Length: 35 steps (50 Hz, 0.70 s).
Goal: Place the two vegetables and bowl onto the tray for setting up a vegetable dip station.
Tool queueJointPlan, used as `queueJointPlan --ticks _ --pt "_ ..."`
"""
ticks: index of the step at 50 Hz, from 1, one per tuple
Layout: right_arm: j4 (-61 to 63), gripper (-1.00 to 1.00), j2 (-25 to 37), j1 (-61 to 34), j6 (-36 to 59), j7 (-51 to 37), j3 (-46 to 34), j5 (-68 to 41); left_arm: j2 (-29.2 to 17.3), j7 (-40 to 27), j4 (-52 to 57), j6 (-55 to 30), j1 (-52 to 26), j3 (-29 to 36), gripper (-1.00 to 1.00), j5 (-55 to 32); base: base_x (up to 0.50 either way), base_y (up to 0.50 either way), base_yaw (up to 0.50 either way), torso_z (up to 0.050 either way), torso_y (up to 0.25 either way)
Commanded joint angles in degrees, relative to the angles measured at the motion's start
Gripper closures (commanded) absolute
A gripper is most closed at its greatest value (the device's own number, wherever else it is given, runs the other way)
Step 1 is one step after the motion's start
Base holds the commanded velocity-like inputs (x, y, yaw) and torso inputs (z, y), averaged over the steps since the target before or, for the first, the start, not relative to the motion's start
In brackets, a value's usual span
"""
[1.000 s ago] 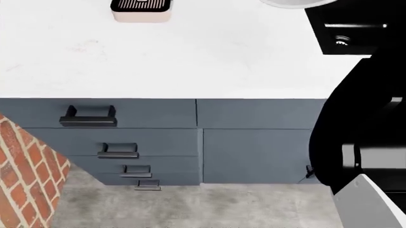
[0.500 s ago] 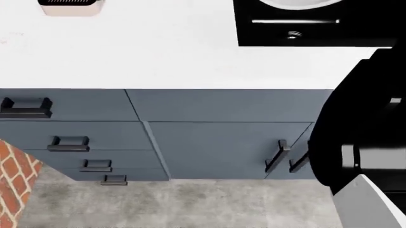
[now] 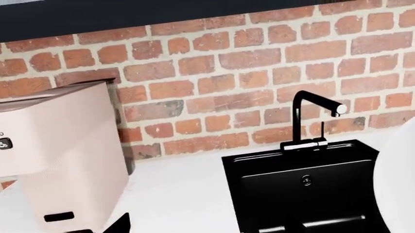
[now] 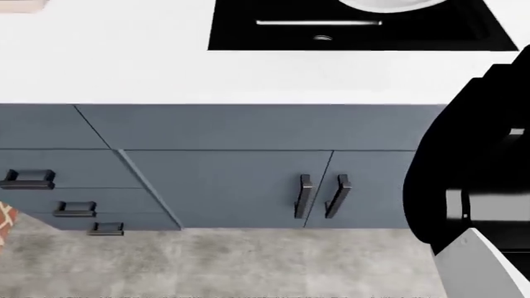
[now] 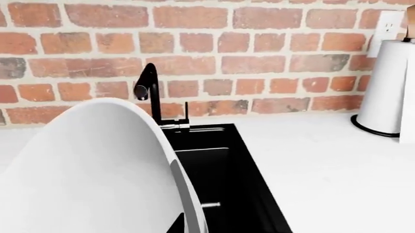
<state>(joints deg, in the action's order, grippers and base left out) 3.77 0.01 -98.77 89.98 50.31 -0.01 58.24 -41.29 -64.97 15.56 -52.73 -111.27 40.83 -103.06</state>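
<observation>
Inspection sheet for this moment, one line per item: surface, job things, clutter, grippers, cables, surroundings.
Surface: white countertop with a black sink basin set into it.
Job's things: white bowl fills the near part of the right wrist view, over the sink; its rim shows in the head view. Cucumber, carrot, tray: not seen.
Clutter: pinkish appliance; paper-towel roll.
Grippers: both grippers' fingers are partly visible; the bowl is held by the right gripper.
Cables: nothing seen.
Surroundings: brick wall, black faucet, wall outlet, blue-grey cabinets, grey floor.
</observation>
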Motion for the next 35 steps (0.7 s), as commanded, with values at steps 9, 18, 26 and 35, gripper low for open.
queueJointPlan --ticks 9,18,26,35 --pt "0.28 1.0 0.0 0.02 0.01 -2.64 -0.03 -1.55 -0.05 -0.07 0.0 0.02 -0.15 -0.04 -1.0 -0.08 -0.07 -0.5 0.0 0.0 0.0" --pt "0.28 1.0 0.0 -0.04 0.01 -2.53 -0.07 -1.67 -0.07 0.07 0.06 0.11 0.0 -0.04 -1.0 0.08 -0.07 -0.5 0.0 0.0 0.0" --pt "0.39 1.0 0.0 0.26 0.01 -4.34 0.01 -3.7 -0.03 0.79 0.12 0.27 0.71 0.15 -1.0 0.73 -0.07 -0.5 0.0 0.0 0.0" --pt "0.39 1.0 0.0 0.18 0.01 -1.88 0.16 -1.27 0.21 1.63 -0.32 0.44 1.35 0.51 -1.0 1.92 -0.07 -0.5 0.0 0.0 0.0"
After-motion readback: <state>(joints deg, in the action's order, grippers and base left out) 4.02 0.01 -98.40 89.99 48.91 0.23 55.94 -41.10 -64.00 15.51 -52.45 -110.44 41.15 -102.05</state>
